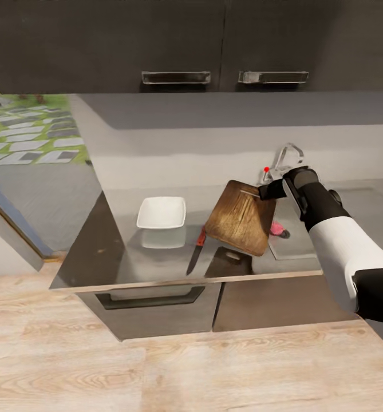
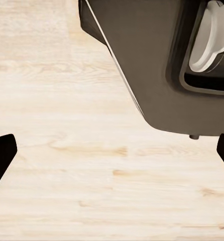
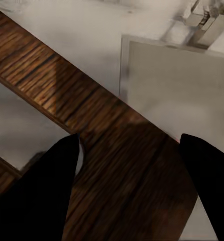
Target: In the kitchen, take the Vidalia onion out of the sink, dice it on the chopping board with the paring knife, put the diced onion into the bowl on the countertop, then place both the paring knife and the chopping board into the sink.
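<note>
Far left in the head view, through an opening: a patch of green ground with pale paving stones (image 1: 34, 134). Along the near edge, light wooden floor (image 1: 157, 372), seen again in the left wrist view under the left gripper (image 2: 112, 150), fingers spread wide apart with nothing between them, beside a dark rounded part of the robot's own body (image 2: 152, 65). On the left part of the grey glossy countertop (image 1: 117, 252): the white squarish bowl (image 1: 162, 212), upright, looking empty. Just right of the bowl, flat on the counter: the paring knife (image 1: 195, 254), reddish handle toward the wall, dark blade pointing to the front edge. Right of the knife, lifted off the surface and tilted: the brown chopping board (image 1: 241, 217), its reflection showing on the counter below, pinched at its far upper edge by the right gripper (image 1: 269, 190). In the right wrist view, the right gripper's two dark fingers (image 3: 41, 201) closed across the wood grain of the board, one on either side of its edge. Behind the board's right edge, partly hidden: the pinkish Vidalia onion (image 1: 277, 229), low in the sink (image 1: 305, 243). Behind the gripper: the chrome faucet (image 1: 288, 155) with a small red knob (image 1: 266, 169). Above, dark wall cabinets with bar handles (image 1: 176, 77).
</note>
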Tool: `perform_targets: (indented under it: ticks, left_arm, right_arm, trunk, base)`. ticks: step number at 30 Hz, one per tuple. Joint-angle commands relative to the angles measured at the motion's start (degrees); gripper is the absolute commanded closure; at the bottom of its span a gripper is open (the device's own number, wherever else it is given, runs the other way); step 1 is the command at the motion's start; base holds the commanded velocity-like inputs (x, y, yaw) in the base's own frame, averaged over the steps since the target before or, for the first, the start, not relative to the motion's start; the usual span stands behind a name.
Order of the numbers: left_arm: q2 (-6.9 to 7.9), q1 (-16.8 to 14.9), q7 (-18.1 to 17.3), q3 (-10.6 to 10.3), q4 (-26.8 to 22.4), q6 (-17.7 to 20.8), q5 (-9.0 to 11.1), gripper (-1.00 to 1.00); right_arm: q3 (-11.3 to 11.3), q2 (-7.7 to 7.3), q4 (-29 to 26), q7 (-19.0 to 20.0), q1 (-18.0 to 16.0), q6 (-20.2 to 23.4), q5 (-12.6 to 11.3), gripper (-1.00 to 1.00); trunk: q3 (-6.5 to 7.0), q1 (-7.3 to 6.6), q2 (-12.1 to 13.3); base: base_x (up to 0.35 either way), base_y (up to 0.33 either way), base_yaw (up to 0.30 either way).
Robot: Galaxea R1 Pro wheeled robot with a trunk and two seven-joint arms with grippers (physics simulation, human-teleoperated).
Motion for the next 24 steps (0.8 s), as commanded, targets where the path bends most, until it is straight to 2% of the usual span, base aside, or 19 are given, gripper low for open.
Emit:
perform_targets:
  ticks: [1,4,5,6,7,9,11,12,13,14,16,17,21,22,24]
  left_arm:
    - [-0.02,0.0,0.0,0.1,-0.1,-0.1,0.4,-1.0]
    - [-0.03,0.0,0.0,0.1,-0.1,-0.1,0.4,-1.0]
    - [-0.02,0.0,0.0,0.1,-0.1,-0.1,0.4,-1.0]
    - [-0.02,0.0,0.0,0.1,-0.1,-0.1,0.4,-1.0]
    - [-0.02,0.0,0.0,0.1,-0.1,-0.1,0.4,-1.0]
    - [-0.02,0.0,0.0,0.1,-0.1,-0.1,0.4,-1.0]
    - [-0.02,0.0,0.0,0.1,-0.1,-0.1,0.4,-1.0]
    - [-0.03,0.0,0.0,0.1,-0.1,-0.1,0.4,-1.0]
    - [-0.03,0.0,0.0,0.1,-0.1,-0.1,0.4,-1.0]
    - [-0.07,0.0,0.0,0.1,-0.1,-0.1,0.4,-1.0]
    - [-0.05,0.0,0.0,0.1,-0.1,-0.1,0.4,-1.0]
    - [-0.05,0.0,0.0,0.1,-0.1,-0.1,0.4,-1.0]
    - [-0.08,0.0,0.0,0.1,-0.1,-0.1,0.4,-1.0]
    - [-0.08,0.0,0.0,0.1,-0.1,-0.1,0.4,-1.0]
    - [-0.09,0.0,-0.1,0.1,-0.1,-0.1,0.4,-1.0]
  right_arm:
    - [0.2,0.12,0.0,-0.7,-0.1,0.2,0.3,1.0]
    - [-0.3,1.44,0.1,-4.7,-0.1,0.3,0.3,1.0]
    - [-1.2,1.81,0.1,-6.3,-0.1,0.3,0.2,1.0]
    - [-3.0,2.1,0.1,-7.9,-0.1,0.3,0.0,1.0]
    - [-5.7,2.38,0.1,-9.8,-0.1,0.3,-0.2,1.0]
    - [-12.6,3.82,0.1,-14.3,-0.1,0.3,-0.5,1.0]
    - [-19.0,5.64,0.0,-20.8,-0.1,0.2,-0.6,1.0]
    - [-21.4,6.37,0.0,-24.6,-0.1,0.1,-0.7,1.0]
    - [-22.4,6.68,0.0,-26.5,-0.1,0.0,-0.7,1.0]
    - [-26.5,7.73,-0.1,-35.9,-0.1,-1.4,-1.6,1.0]
    - [-28.2,7.83,-0.1,-37.5,-0.1,-2.5,-2.4,1.0]
    - [-29.8,7.86,-0.1,-38.2,-0.1,-3.0,-2.8,1.0]
    - [-37.5,8.09,0.0,-42.6,-0.1,-4.3,-3.5,1.0]
    - [-39.8,9.11,0.2,-48.8,-0.1,-6.9,-3.7,1.0]
    - [-40.4,10.3,0.3,-52.7,-0.1,-9.0,-3.8,1.0]
  trunk:
    - [-0.05,0.05,-0.1]
    - [-0.01,0.05,-0.1]
    - [0.0,0.05,-0.1]
    - [0.0,0.05,-0.1]
    - [0.0,0.05,-0.1]
    - [0.01,0.05,-0.1]
    - [0.01,0.05,-0.1]
    - [0.01,0.05,-0.1]
    - [0.01,0.05,-0.1]
    - [0.01,0.05,-0.1]
    - [0.01,0.05,-0.1]
    - [0.01,0.05,-0.1]
    - [0.01,0.05,-0.1]
    - [0.01,0.05,-0.1]
    - [0.01,0.05,-0.1]
  base:
    - [0.135,0.171,0.036]
    - [0.122,0.135,0.016]
    - [0.114,0.116,0.006]
    - [0.112,0.111,0.004]
    - [0.11,0.108,0.002]
    - [0.109,0.105,0.001]
    - [0.108,0.103,0.001]
    - [0.107,0.102,0.0]
    - [0.107,0.102,0.0]
    - [0.107,0.101,0.0]
    - [0.107,0.101,0.0]
    - [0.107,0.101,0.0]
    - [0.107,0.101,0.0]
    - [0.106,0.101,0.0]
    - [0.105,0.101,0.0]
